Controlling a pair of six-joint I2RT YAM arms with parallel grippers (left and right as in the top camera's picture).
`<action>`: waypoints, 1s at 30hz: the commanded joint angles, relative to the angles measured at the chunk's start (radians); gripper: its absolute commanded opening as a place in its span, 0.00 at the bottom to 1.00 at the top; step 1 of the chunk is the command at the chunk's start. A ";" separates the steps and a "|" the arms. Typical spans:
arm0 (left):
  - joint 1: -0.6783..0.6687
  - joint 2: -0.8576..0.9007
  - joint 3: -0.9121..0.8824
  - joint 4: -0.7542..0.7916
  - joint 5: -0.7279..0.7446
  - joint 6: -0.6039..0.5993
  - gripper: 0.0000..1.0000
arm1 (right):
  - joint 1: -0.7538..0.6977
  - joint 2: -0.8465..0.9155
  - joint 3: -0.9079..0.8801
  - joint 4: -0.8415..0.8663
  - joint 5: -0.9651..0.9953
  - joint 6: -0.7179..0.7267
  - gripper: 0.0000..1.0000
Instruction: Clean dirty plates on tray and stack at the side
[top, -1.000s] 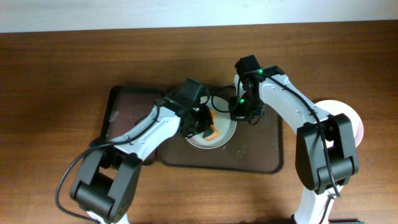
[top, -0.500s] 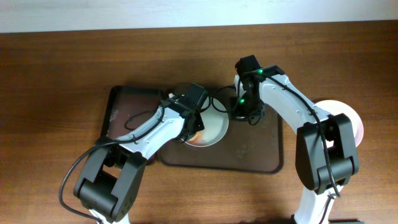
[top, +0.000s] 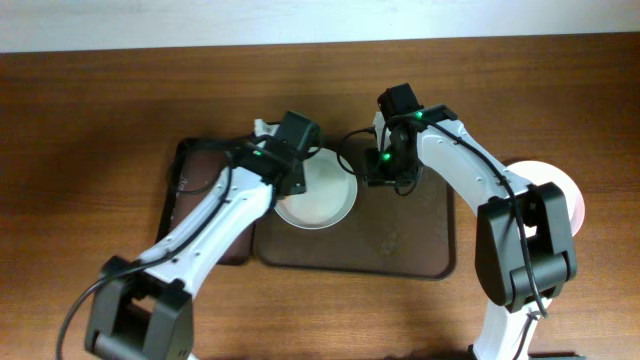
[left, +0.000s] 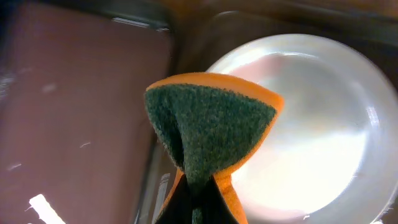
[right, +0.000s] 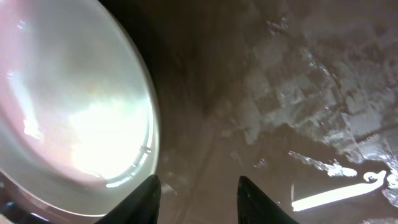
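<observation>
**Overhead.** One white plate (top: 318, 196) on the brown tray (top: 400, 242), toward its left end, next to the smaller dark tray (top: 195, 190). Faint red smear visible on its face. Left gripper (top: 288, 176) at the plate's upper-left rim. Right gripper (top: 383, 178) just beside the right rim. Plate lies between the two tools. Another plate (top: 556, 186) well apart on the table's right side, beside the right arm's base. Judged the stacking place, so the right arm is the nearer carrier.

**Left wrist.** Orange sponge (left: 208, 121), green scouring face outward, pinched and folded in clenched jaws. Held above the plate's left edge, not pressed on it. Plate interior bright, with a faint red smear.

**Right wrist.** Fingers (right: 149, 198) parted, nothing between them. Plate rim to the left of the gap, close by the left finger, not yet straddled. Wet tray floor under the rest. Judged next: a short shift leftward onto the rim before any closing.
</observation>
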 joint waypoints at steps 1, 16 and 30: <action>0.077 -0.046 0.018 -0.066 -0.058 0.020 0.00 | 0.006 0.004 -0.004 0.039 -0.041 -0.003 0.43; 0.278 -0.034 -0.182 0.013 0.050 0.358 0.00 | 0.076 0.133 -0.004 0.136 -0.036 0.068 0.06; 0.279 -0.034 -0.453 0.472 0.159 0.511 0.52 | 0.110 -0.161 -0.002 -0.022 0.513 0.006 0.04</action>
